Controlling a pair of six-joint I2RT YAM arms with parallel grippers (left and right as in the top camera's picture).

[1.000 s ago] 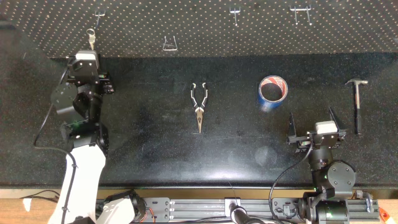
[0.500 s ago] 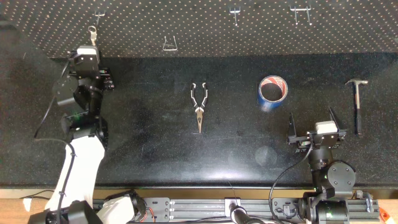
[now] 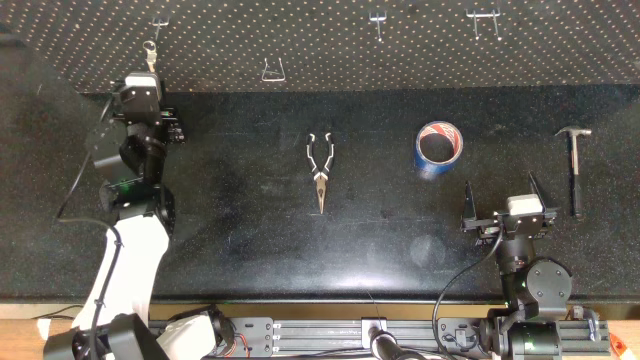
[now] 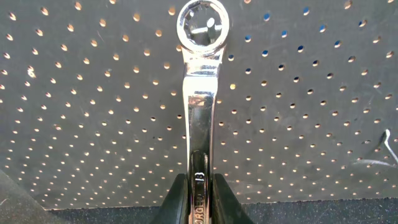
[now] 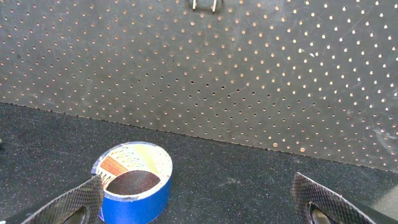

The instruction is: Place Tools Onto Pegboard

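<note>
Top view: one pliers [image 3: 320,170], one tape [image 3: 438,148], one hammer [image 3: 575,172]; left tool [image 4: 198,188] grasping one wrench [image 4: 200,112], right tool [image 3: 500,192] released.

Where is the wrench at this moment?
The wrench is at the far left of the top view, held by the left gripper at the pegboard, with a hook showing inside its ring end.

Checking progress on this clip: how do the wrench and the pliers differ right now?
The wrench is clamped in the left gripper; the pliers lie free. The wrench stands against the pegboard, a peg showing inside its ring; the pliers lie flat on the table. Both are shiny metal hand tools.
</note>
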